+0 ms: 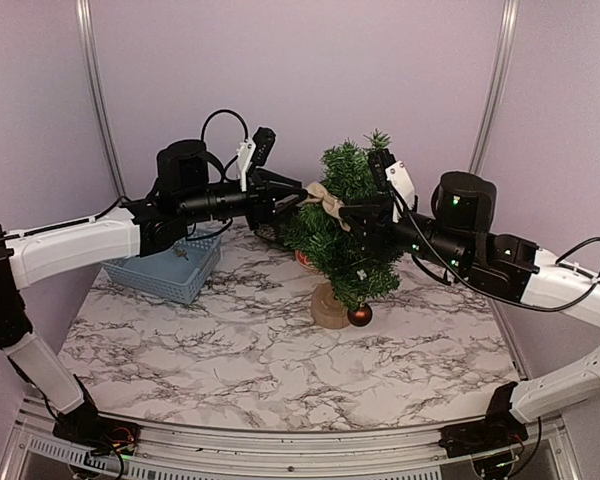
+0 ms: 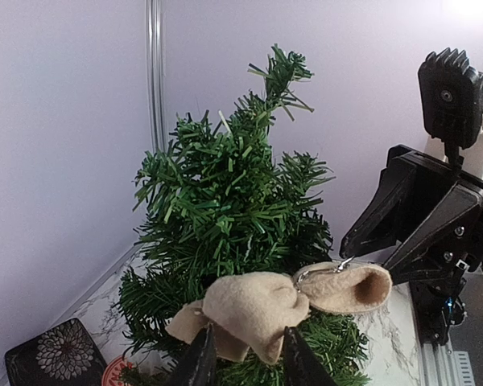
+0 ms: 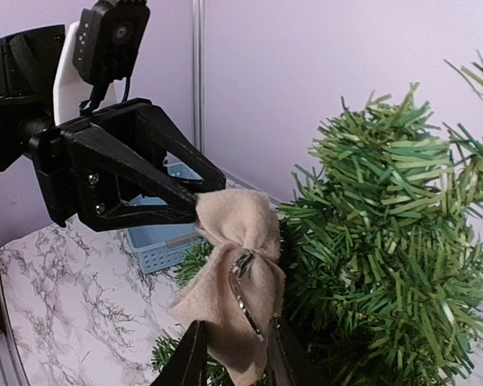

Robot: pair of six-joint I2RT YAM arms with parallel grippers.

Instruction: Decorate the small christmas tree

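The small christmas tree (image 1: 345, 225) stands mid-table on a tan stump (image 1: 330, 308), with a red bauble (image 1: 360, 315) hanging low on its right. A beige fabric bow (image 1: 325, 198) with a metal clip (image 3: 245, 289) rests against the tree's upper left side. My left gripper (image 1: 298, 195) reaches in from the left and pinches one loop of the bow (image 2: 253, 310) between its fingers (image 2: 200, 358). From the right, my right gripper (image 1: 348, 215) has its fingers (image 3: 191, 354) closed on the other loop (image 3: 233, 233), beside the clip. The bow hangs taut between both grippers.
A blue basket (image 1: 170, 268) sits at the back left under the left arm. A dark box with a flower pattern (image 2: 52, 358) and a red round ornament (image 1: 302, 258) lie behind the tree's left side. Lilac walls with metal posts (image 1: 98, 90) close in the table.
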